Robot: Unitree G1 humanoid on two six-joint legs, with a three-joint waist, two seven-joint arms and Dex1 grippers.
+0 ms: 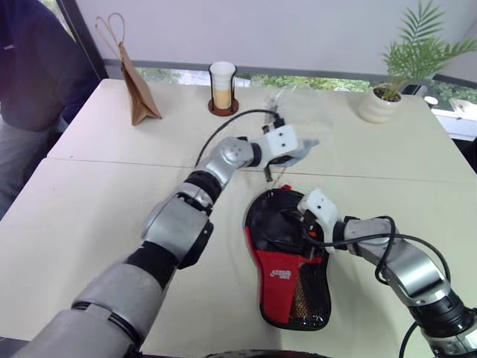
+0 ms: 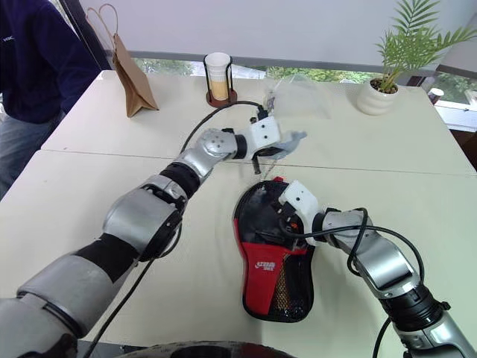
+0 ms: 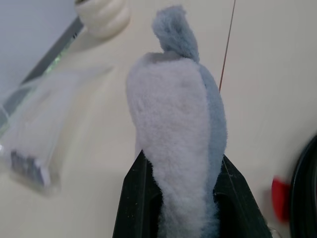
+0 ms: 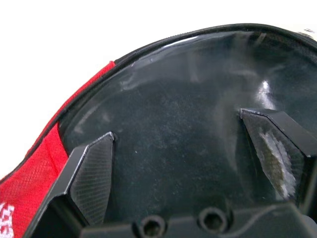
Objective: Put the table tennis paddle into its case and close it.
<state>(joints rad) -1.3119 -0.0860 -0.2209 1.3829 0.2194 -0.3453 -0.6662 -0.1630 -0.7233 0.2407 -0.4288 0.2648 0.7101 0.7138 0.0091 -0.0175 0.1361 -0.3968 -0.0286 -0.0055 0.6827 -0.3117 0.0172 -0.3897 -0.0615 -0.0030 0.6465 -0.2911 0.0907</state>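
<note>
My right gripper point(image 2: 287, 218) sits splayed open over the case point(image 2: 272, 257), probably pinning it flat with the table tennis paddle point(image 4: 188, 148) inside. My left gripper point(image 2: 292, 140), just past the case's round end, is clenched on a fuzzy grey-white piece, ready for the zip I guess.

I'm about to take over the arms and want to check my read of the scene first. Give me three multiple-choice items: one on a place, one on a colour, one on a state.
1. Where is the right claw?
A. over the case's round end
B. over its narrow end
C. away from the case

2. What colour is the lettered panel?
A. blue
B. red
C. green

3. What state is the left claw in?
A. wide open, holding nothing
B. shut on a fuzzy grey-white piece
C. shut on the case

Answers:
1. A: its open fingers frame the rounded rim.
2. B: white lettering sits on red fabric.
3. B: the fuzzy piece sticks up from between its fingers.
</note>
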